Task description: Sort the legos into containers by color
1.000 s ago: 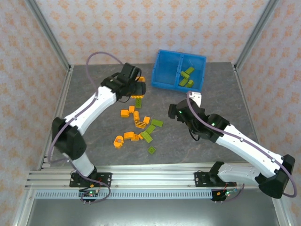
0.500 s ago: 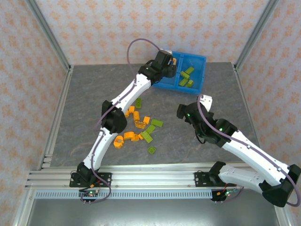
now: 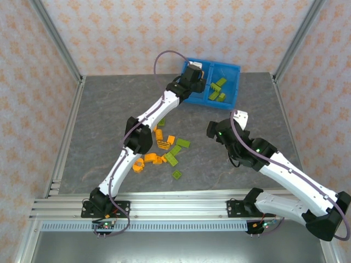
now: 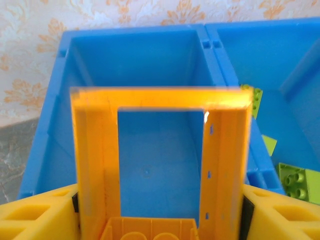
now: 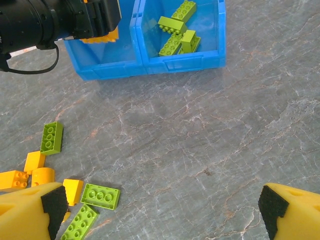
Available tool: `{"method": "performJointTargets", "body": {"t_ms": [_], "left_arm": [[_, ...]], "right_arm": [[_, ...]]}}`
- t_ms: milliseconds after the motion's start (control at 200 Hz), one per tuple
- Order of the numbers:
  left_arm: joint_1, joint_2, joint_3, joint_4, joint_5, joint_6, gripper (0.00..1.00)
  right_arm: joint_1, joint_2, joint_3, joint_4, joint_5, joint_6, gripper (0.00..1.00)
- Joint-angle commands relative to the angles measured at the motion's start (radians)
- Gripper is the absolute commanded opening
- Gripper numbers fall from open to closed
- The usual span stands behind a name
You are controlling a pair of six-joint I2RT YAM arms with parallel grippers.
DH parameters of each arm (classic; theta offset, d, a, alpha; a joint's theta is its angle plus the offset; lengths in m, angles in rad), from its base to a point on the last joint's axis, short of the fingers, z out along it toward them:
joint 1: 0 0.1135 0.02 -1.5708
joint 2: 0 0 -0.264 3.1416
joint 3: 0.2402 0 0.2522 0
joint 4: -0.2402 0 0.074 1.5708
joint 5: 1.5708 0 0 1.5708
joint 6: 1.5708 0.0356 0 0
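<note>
Honestly can't tell if left gripper (image 4: 160, 216) clamps the orange window frame (image 4: 160, 97) over the 12 o'clock blue bin (image 4: 50, 125); right gripper (image 5: 165, 210) is wide open.

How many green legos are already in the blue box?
4, all in the right compartment: a long brick at the back, a short brick, then a long plate and an upright piece. More may hide underneath.

The window-frame lego (image 4: 95, 165) is orange, the bin (image 4: 135, 55) blue, the table (image 5: 200, 125) veined grey, the wall (image 3: 137, 33) peach floral.
</note>
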Motion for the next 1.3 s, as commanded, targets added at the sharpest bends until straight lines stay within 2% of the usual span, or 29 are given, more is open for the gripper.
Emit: {"method": "performJointTargets", "body": {"t_ms": [0, 110, 250, 315, 375, 576, 776, 966, 1161, 1296], "left_arm": [[0.003, -0.076, 0.035, 0.028, -0.009, -0.015, 0.78], [0.003, -0.130, 0.034, -0.001, 0.024, -0.038, 0.86], [0.004, -0.224, 0.025, -0.124, 0.041, -0.074, 0.86], [0.003, -0.303, -0.039, -0.192, 0.030, -0.108, 0.86], [0.003, -0.411, -0.175, -0.200, 0.017, -0.133, 0.87], [0.009, -0.875, -0.868, -0.040, -0.066, -0.225, 0.87], [0.054, -1.106, -1.224, -0.107, -0.059, -0.303, 0.88], [0.127, -1.155, -1.426, -0.107, 0.075, -0.303, 0.87], [0.184, -1.067, -1.474, -0.130, 0.094, -0.282, 0.88], [0.205, -1.001, -1.488, -0.096, 0.145, -0.278, 0.83]], "right_arm": [[-0.007, -0.009, 0.041, -0.019, 0.001, -0.009, 0.99], [-0.006, -0.008, 0.047, -0.019, -0.014, -0.001, 0.99], [-0.007, -0.008, 0.053, -0.026, -0.029, 0.005, 0.99], [-0.008, -0.009, 0.057, -0.038, -0.030, 0.009, 0.99], [-0.007, -0.013, 0.054, -0.040, -0.033, 0.010, 0.99], [-0.007, -0.009, 0.039, -0.001, -0.110, -0.005, 0.99], [-0.007, 0.026, 0.018, 0.100, -0.316, -0.083, 0.99], [-0.004, 0.089, 0.022, 0.106, -0.372, -0.057, 1.00], [-0.002, 0.113, 0.021, 0.105, -0.385, -0.046, 1.00], [-0.002, 0.121, 0.023, 0.092, -0.382, -0.044, 1.00]]}}
